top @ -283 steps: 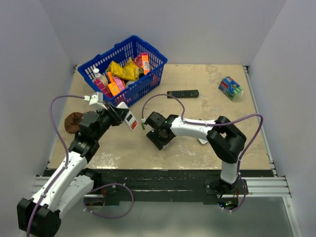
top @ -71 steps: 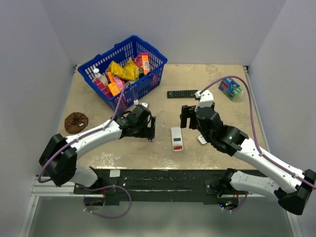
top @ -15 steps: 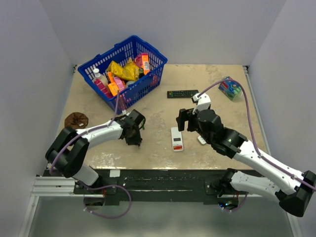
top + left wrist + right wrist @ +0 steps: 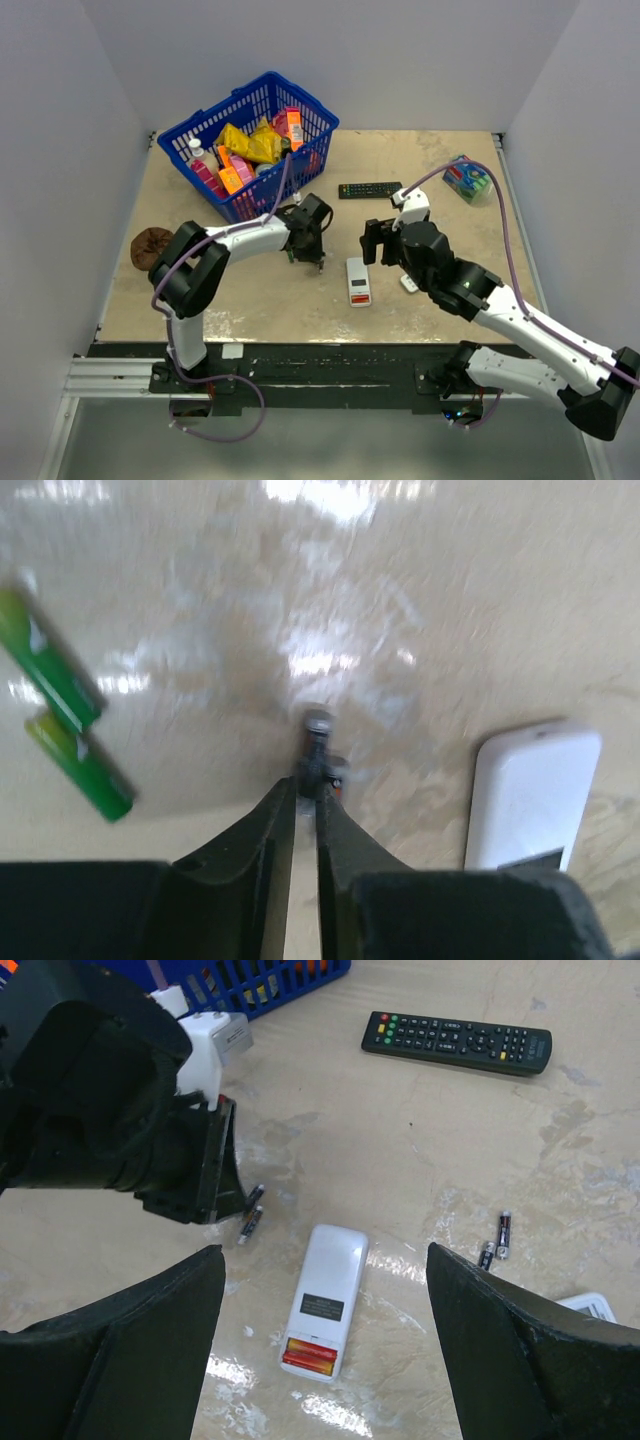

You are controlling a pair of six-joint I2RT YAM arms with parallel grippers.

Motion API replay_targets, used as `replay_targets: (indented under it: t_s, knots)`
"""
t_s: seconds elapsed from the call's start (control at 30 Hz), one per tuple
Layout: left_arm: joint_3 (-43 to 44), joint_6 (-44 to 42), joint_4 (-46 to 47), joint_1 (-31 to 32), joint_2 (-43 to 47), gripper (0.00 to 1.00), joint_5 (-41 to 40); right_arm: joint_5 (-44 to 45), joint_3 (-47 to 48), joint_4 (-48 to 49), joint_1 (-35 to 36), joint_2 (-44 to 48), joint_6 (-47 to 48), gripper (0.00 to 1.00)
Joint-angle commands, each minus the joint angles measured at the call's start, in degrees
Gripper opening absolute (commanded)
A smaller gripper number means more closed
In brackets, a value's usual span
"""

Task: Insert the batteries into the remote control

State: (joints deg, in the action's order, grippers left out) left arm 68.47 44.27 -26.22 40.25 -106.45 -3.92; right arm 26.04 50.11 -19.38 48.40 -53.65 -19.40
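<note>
The remote control (image 4: 325,1295) lies back up on the table. Its open compartment holds two red-orange batteries (image 4: 312,1355). In the top view it is white with a red end (image 4: 357,281). My left gripper (image 4: 307,785) is shut on a dark battery (image 4: 318,742) at the tabletop, just left of the remote (image 4: 530,795). Two green batteries (image 4: 60,680) lie further left. In the right wrist view, two dark batteries (image 4: 250,1215) sit at the left gripper's tip (image 4: 318,262). Another dark pair (image 4: 495,1240) lies right of the remote. My right gripper (image 4: 322,1252) hangs open above it (image 4: 375,245).
A long black remote (image 4: 455,1040) lies beyond the white one. The blue basket (image 4: 300,175) of packets stands at the back left. A brown object (image 4: 150,247) sits at the left edge, a colourful box (image 4: 466,178) at the back right, and a white piece (image 4: 590,1305) beside the right gripper.
My left gripper has swung right and away from me, up close to the remote, and its jaws have shut on a dark battery. The right arm has risen and shifted sideways.
</note>
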Motion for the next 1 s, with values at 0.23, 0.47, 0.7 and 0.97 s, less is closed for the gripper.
replay_targets:
  t_s: [0.23, 0.47, 0.7, 0.97]
  knots:
    - [10.8, -7.4, -5.6, -0.1, -8.8, 0.27, -8.6, 2.5, 1.0, -1.0, -0.3, 2.7, 0.8, 0.84]
    - [10.7, -7.4, -8.5, 0.0, -1.8, 0.51, -8.2, 2.4, 1.5, -1.0, -0.3, 2.2, 0.9, 0.84]
    - [2.6, -5.3, -19.9, 0.0, 9.2, 0.59, -7.5, 1.6, 1.1, -0.1, -0.3, 1.9, 1.4, 0.84]
    - [-15.2, 2.8, -28.9, 0.1, 27.0, 0.67, -8.0, -0.6, -0.4, 2.2, -0.4, 0.8, 1.0, 0.84]
